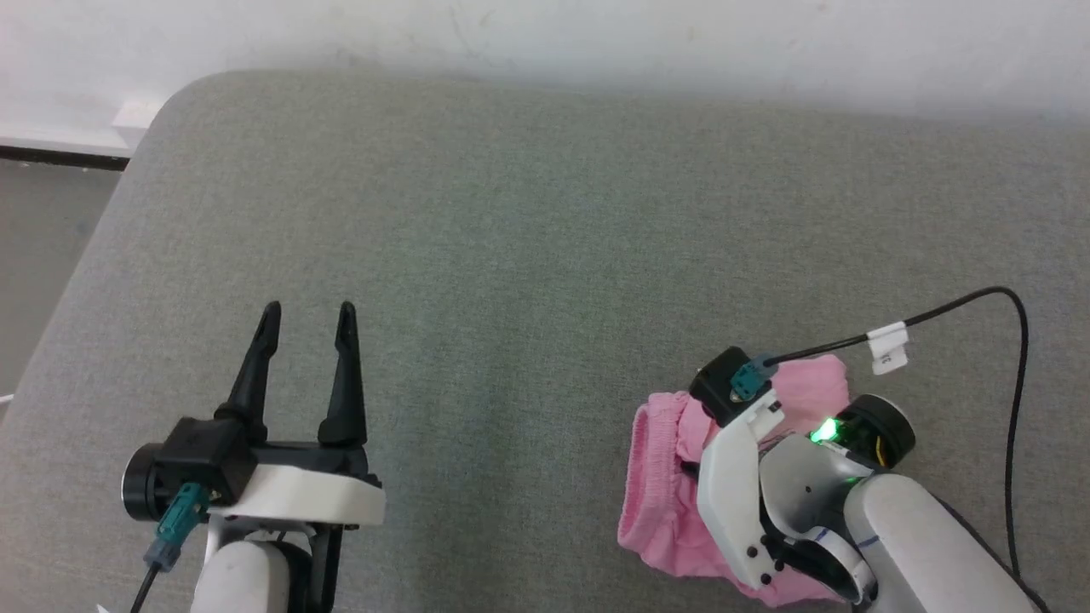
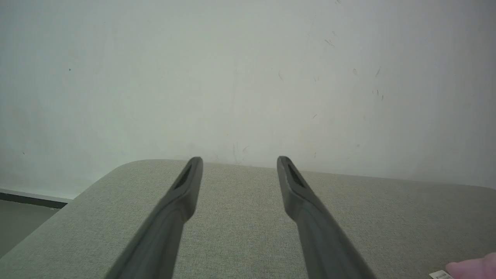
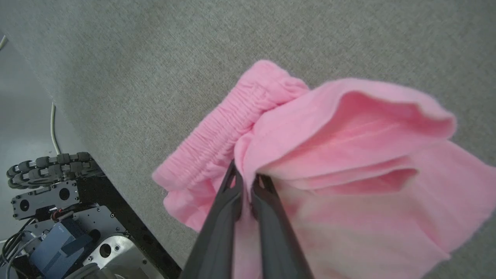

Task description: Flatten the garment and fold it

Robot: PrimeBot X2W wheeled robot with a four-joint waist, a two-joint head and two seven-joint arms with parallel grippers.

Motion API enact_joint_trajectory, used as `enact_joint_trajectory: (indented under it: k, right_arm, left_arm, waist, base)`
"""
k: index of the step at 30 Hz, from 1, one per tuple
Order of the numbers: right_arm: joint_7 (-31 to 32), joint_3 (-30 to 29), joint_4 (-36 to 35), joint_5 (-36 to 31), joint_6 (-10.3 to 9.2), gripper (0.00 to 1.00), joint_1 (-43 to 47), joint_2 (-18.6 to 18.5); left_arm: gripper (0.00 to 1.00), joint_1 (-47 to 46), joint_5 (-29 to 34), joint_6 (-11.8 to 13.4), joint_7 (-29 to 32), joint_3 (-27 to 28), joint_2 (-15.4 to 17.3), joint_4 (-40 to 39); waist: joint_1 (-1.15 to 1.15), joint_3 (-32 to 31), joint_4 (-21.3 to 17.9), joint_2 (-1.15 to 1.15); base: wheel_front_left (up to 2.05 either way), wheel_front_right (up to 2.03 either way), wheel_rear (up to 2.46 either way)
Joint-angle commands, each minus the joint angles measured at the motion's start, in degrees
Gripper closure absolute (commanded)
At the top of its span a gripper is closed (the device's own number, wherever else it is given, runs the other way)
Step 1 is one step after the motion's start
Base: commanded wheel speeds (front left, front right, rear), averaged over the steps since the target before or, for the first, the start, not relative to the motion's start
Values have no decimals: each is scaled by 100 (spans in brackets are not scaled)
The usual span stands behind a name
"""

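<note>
The garment (image 1: 656, 477), pink shorts with a gathered waistband (image 3: 228, 128), lies bunched on the grey padded surface (image 1: 528, 255) at the lower right of the head view. My right gripper (image 3: 245, 176) is shut on a fold of its thin fabric beside the waistband, and the cloth drapes away from the fingers. In the head view the right wrist (image 1: 732, 477) covers the middle of the garment. My left gripper (image 1: 308, 311) stands open at the lower left, well clear of the garment, with nothing between its fingers (image 2: 182, 193). A pink corner of the garment (image 2: 471, 267) shows at the left wrist view's lower right.
A white wall (image 1: 596, 34) runs behind the surface. The surface's rounded left edge (image 1: 77, 281) drops to the floor. A black cable (image 1: 1013, 383) with a white label (image 1: 888, 347) loops right of the garment. The robot's base (image 3: 58, 217) sits beside the near edge.
</note>
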Motion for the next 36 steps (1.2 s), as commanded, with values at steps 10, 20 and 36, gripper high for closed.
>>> enact_joint_trajectory:
  k: [10, 20, 36]
  right_arm:
    - [-509, 555, -49, -57, -11, 0, -345, 74]
    - [-818, 267, -715, -50, -11, 0, -332, 53]
    - [-398, -1708, -360, -1181, -11, 0, 1077, 95]
  left_arm:
    - [0, -10, 107, -15, -27, 48, -41, 25]
    - [0, -16, 172, -42, -27, 105, -43, 28]
    - [0, -40, 220, -76, -27, 62, -60, 9]
  waist:
    - [0, -28, -103, 0]
    - [0, -142, -380, 0]
    - [0, -12, -374, 0]
  base:
    - [0, 0, 0]
    - [0, 0, 0]
    - [0, 0, 0]
